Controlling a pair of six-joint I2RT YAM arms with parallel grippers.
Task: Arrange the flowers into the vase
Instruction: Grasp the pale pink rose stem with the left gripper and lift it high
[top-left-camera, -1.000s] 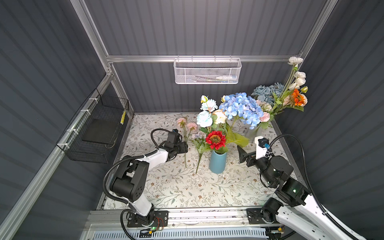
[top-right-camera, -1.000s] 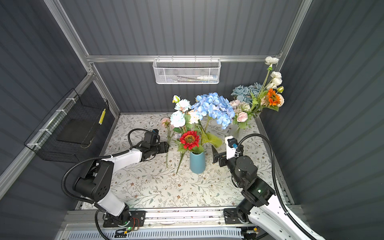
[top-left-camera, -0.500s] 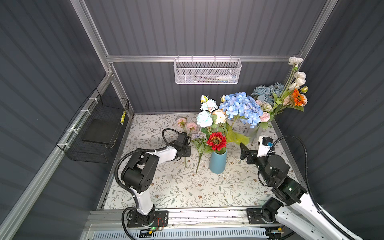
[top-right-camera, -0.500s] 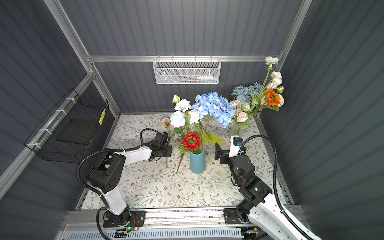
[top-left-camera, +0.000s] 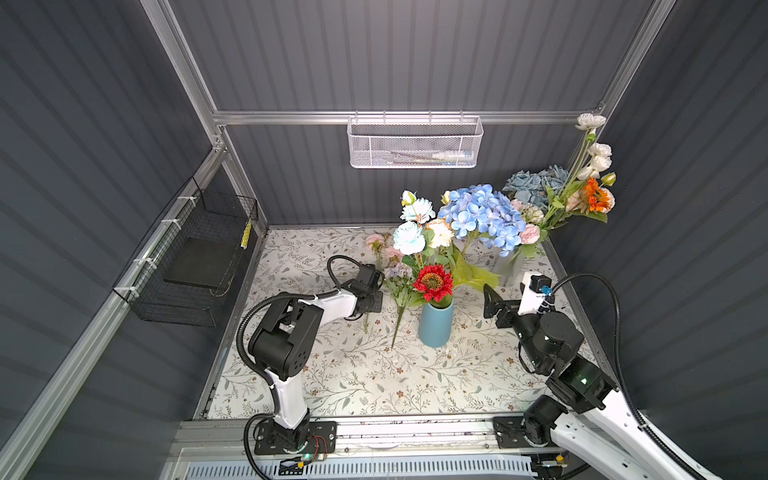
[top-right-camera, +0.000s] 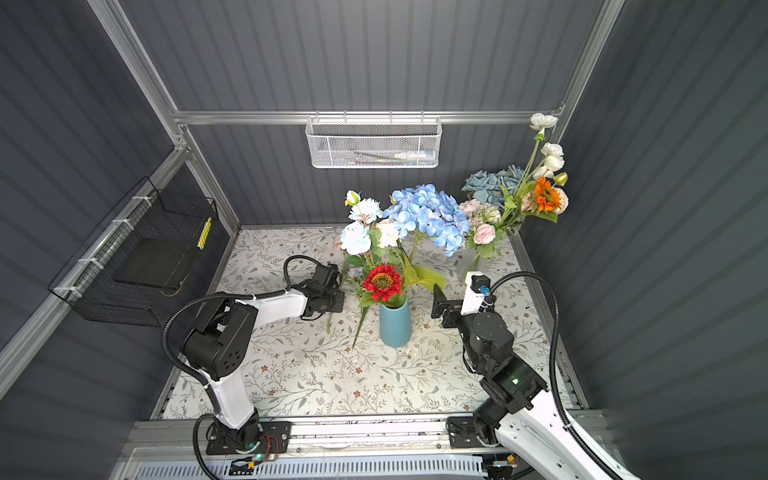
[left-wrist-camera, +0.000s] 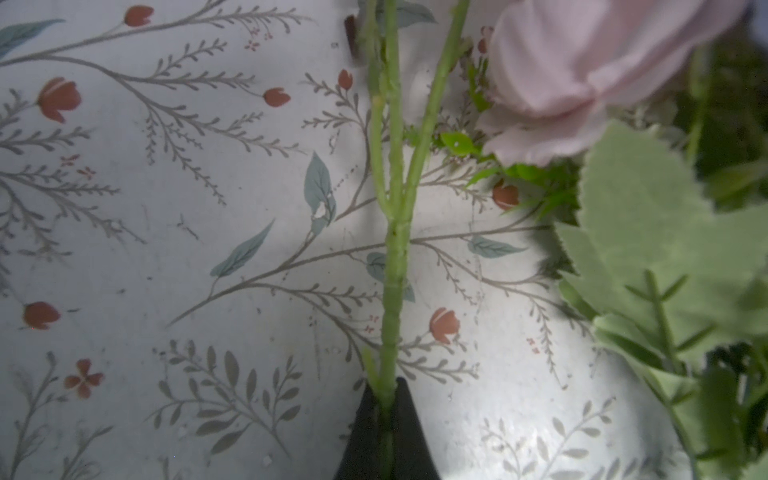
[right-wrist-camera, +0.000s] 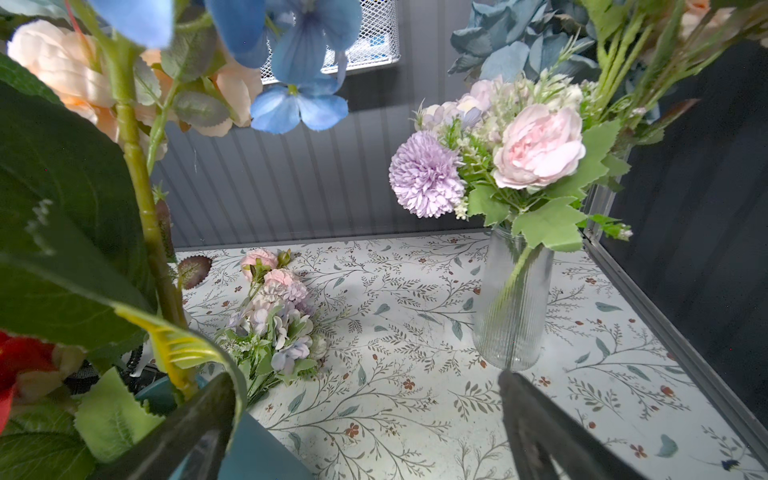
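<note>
Green stem (left-wrist-camera: 392, 270) pinched tight: L gripper (left-wrist-camera: 388, 409) is clamped down on it, jaws meeting either side of the stalk, low over the floral-print mat (top-left-camera: 374, 374). Can't tell if the stem touches the mat. That's the pink-blossom spray (top-left-camera: 376, 243), lying just left of the blue vase (top-left-camera: 435, 326) in both top views, blossoms twd the back wall, cut end twd the front rail. Between it and the vase lies a 2nd spray, the lilac bunch (right-wrist-camera: 274, 324), flat on the mat, stem end close by the vase foot. Vase itself is upright, mid-mat, already packed: red sunflower-type bloom (top-left-camera: 432, 282) at the rim, pale blue & cream blossoms above, blue hydrangea (top-left-camera: 482, 216) leaning out to the right. R gripper (right-wrist-camera: 365, 382) sits just right of the vase, jaws spread wide, nothing between them. One finger (right-wrist-camera: 199, 419) is right by a big yellow-green leaf (right-wrist-camera: 178, 345) at the vase rim. Behind-right of the blue vase, a ribbed clear glass vase (right-wrist-camera: 513, 307) stands upright w/ pink peony & lilac pompom.
</note>
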